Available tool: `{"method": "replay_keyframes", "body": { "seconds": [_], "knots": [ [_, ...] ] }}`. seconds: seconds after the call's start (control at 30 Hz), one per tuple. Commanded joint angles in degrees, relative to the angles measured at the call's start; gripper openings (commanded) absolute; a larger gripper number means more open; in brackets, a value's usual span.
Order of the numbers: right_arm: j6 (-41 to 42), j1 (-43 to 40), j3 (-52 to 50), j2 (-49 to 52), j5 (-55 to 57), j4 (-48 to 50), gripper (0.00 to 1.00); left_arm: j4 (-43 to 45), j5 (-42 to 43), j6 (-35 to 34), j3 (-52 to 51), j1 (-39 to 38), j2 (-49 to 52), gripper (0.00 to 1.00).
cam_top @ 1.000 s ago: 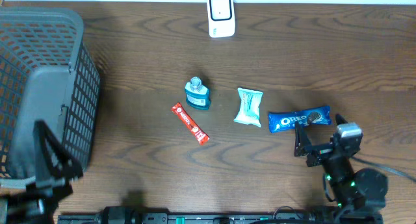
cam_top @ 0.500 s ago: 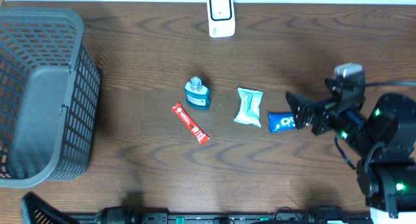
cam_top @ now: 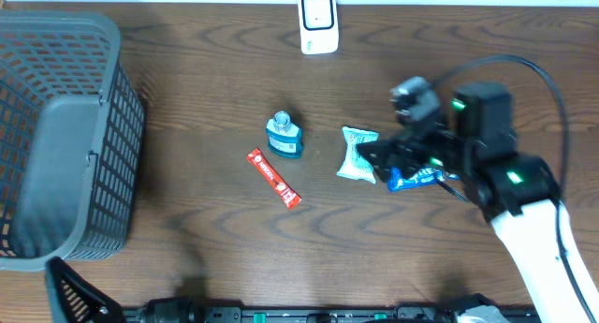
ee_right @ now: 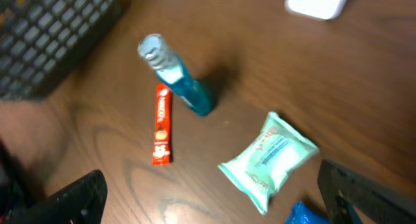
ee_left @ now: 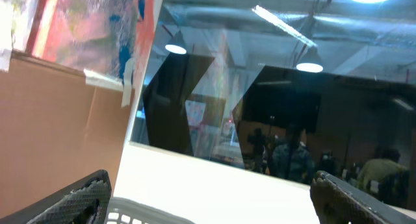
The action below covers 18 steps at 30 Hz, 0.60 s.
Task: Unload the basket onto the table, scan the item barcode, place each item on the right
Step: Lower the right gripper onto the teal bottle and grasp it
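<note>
Four items lie mid-table: a blue bottle (cam_top: 284, 136) (ee_right: 175, 74), a red stick sachet (cam_top: 273, 178) (ee_right: 162, 123), a mint wipes pack (cam_top: 356, 156) (ee_right: 270, 159) and a blue Oreo pack (cam_top: 412, 179) (ee_right: 309, 214). At the far edge stands a white scanner (cam_top: 318, 23) (ee_right: 318, 0). My right gripper (cam_top: 374, 156) (ee_right: 218, 198) hangs open above the wipes pack, holding nothing. In its wrist view my left gripper (ee_left: 214, 201) is open and empty, tilted up toward the room. No barcode shows on any item.
A grey mesh basket (cam_top: 56, 136) (ee_right: 52, 36) fills the left side; its rim (ee_left: 162, 217) sits just below the left fingers. The left arm (cam_top: 75, 300) barely shows at the front left corner. The right arm's cable loops over the table's right part.
My right arm has swung from the front right corner up and leftward, and now hangs over the wipes and Oreo packs. The left arm has dropped mostly out of the overhead view.
</note>
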Motion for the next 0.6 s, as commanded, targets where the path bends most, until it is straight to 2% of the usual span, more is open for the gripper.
{"method": "replay_keyframes", "body": {
  "seconds": [0.0, 0.1, 0.27, 0.57],
  "knots": [
    [-3.5, 5.6, 9.9, 7.6, 5.1, -3.2, 0.99, -0.4, -0.9, -0.1, -5.6, 0.1, -3.8, 0.98],
    [-5.9, 7.7, 18.5, 14.2, 6.2, -8.5, 0.99, 0.6, 0.7, -0.3, -10.8, 0.1, -6.0, 0.98],
    [-12.8, 9.2, 30.0, 23.0, 5.7, -13.9, 0.99, 2.9, 9.9, -0.3, -20.3, 0.1, -6.6, 0.98],
    [-15.8, 13.0, 34.1, 32.0, 12.7, -12.4, 0.99, 6.1, 14.3, -0.8, -33.4, 0.1, -6.6, 0.98]
  ]
}}
